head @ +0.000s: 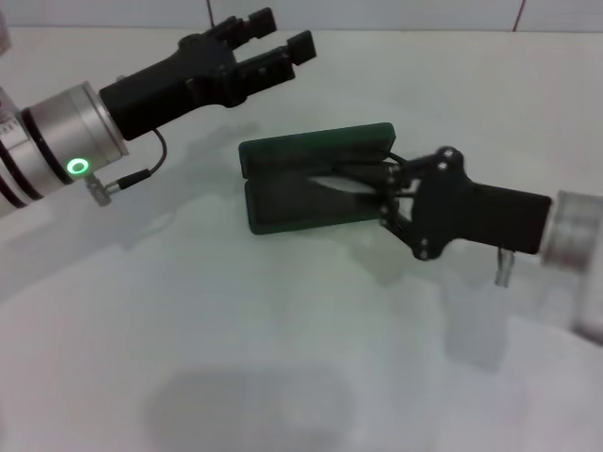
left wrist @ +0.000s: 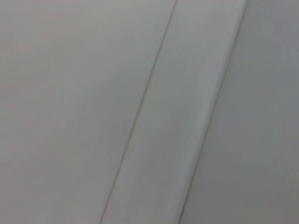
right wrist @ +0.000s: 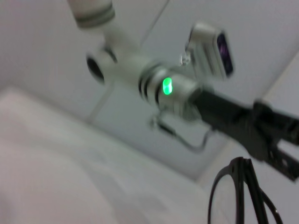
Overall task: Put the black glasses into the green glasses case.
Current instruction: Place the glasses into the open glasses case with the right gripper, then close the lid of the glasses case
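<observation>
**Glasses above the mouth of the case**

On the white table [head: 283, 358], the green glasses case [head: 316, 184] lies open, its lid raised toward the far side. The right gripper [head: 388, 188] reaches in from the case's right end, fingers clenched on the black glasses [right wrist: 240, 193], which are held in the air above the open case; the right wrist view shows one round rim and thin temples close to the camera. The left gripper [head: 273, 42] hovers beyond the case's far left corner, well apart from it, fingers spread and holding nothing.

The glasses look light, thin and easily bent, with lenses that would smudge or scratch; a hold at the bridge or hinge end seems safer than one on the wiry temples. The case looks stiff and light enough to slide when nudged, and its lid could drop shut.

The lid stands wide open, so an entry from above seems possible. Around the case the table is open on every side.
</observation>
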